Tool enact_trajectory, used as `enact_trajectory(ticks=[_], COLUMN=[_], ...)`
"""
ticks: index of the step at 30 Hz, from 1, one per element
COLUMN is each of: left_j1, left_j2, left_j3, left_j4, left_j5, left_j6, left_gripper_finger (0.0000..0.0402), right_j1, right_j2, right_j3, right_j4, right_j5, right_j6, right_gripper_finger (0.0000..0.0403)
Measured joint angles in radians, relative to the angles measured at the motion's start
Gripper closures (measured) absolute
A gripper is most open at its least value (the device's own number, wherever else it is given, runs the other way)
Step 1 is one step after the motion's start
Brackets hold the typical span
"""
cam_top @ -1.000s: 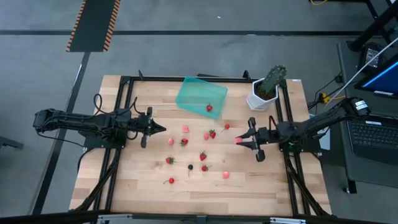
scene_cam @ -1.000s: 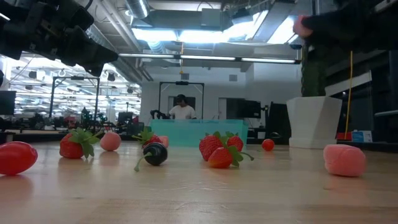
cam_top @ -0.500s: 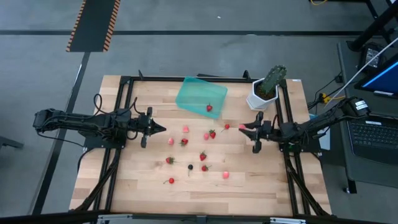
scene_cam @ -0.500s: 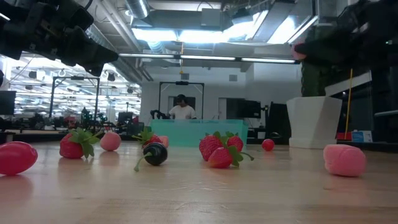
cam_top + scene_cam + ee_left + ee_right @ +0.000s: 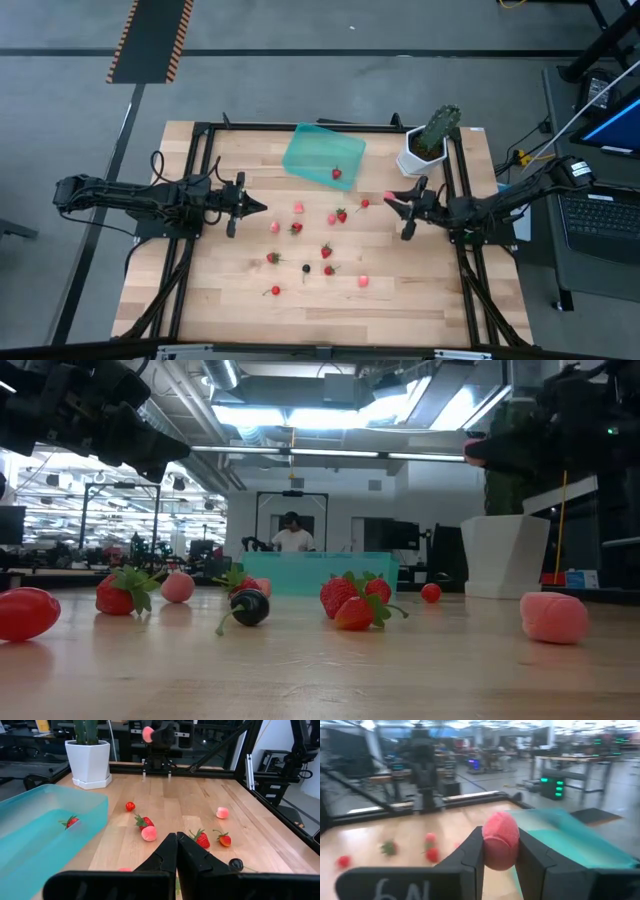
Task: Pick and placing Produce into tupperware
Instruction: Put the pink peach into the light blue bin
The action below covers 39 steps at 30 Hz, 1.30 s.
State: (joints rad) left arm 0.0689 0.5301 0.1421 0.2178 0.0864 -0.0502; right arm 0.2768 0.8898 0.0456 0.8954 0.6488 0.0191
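Red and pale pink produce berries (image 5: 326, 251) and one dark one (image 5: 306, 268) lie scattered on the wooden table's middle. The teal tupperware (image 5: 322, 153) stands at the far middle with one red strawberry (image 5: 337, 173) in it. My right gripper (image 5: 390, 199) hovers right of the berries, near the tupperware's right corner, shut on a pale pink berry (image 5: 500, 840). At the table's left, my left gripper (image 5: 262, 208) hangs shut and holds nothing; its shut fingers (image 5: 176, 845) point across the table. My right gripper pinches the pink berry by its two sides (image 5: 487, 845) between its two fingers (image 5: 470, 857), at their free ends. The fingers lie about level and come from the table's right side. The berry (image 5: 472, 449) is lifted well clear of the table.
A green cactus in a white pot (image 5: 428, 145) stands at the far right corner, close behind my right gripper. Black frame rails (image 5: 470, 290) run along the table's sides. A person (image 5: 293, 535) shows far off in the room behind.
My right gripper has swung toward the table's far edge and turned toward the tupperware, carrying the pink berry clear of the table. Its fingers have stayed shut on the berry.
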Motion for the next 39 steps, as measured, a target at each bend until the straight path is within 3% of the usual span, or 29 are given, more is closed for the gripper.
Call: enact_trajectory(ticks=[3,8,11,21,28,39], left_j1=[0.000,0.000,0.000,0.001,0.001,0.001], left_j2=[0.000,0.000,0.000,0.000,0.000,0.000], left_j3=[0.000,0.000,0.000,0.000,0.000,0.000], left_j4=[0.000,0.000,0.000,0.000,0.000,-0.004], left_j5=[0.000,0.000,0.000,0.000,-0.017,-0.018], left_j6=[0.000,0.000,0.000,0.000,0.000,0.000], left_gripper_finger=[0.0402,0.0402,0.0402,0.0402,0.0402,0.0402], right_j1=[-0.004,-0.083,-0.151,-0.357,-0.455,-0.626], right_j2=[0.000,0.000,0.000,0.045,0.188,0.511], right_j3=[0.067,0.195,0.231,0.246,0.280,0.573], right_j4=[-0.144,-0.463,-0.528,-0.514,-0.421,-0.543], right_j5=[0.095,0.098,-0.005,-0.275,-0.408,-0.708], right_j6=[0.003,0.105,0.130,0.139,0.131,0.028], right_gripper_finger=[0.0320,0.0320,0.0320,0.0320,0.0320,0.0320])
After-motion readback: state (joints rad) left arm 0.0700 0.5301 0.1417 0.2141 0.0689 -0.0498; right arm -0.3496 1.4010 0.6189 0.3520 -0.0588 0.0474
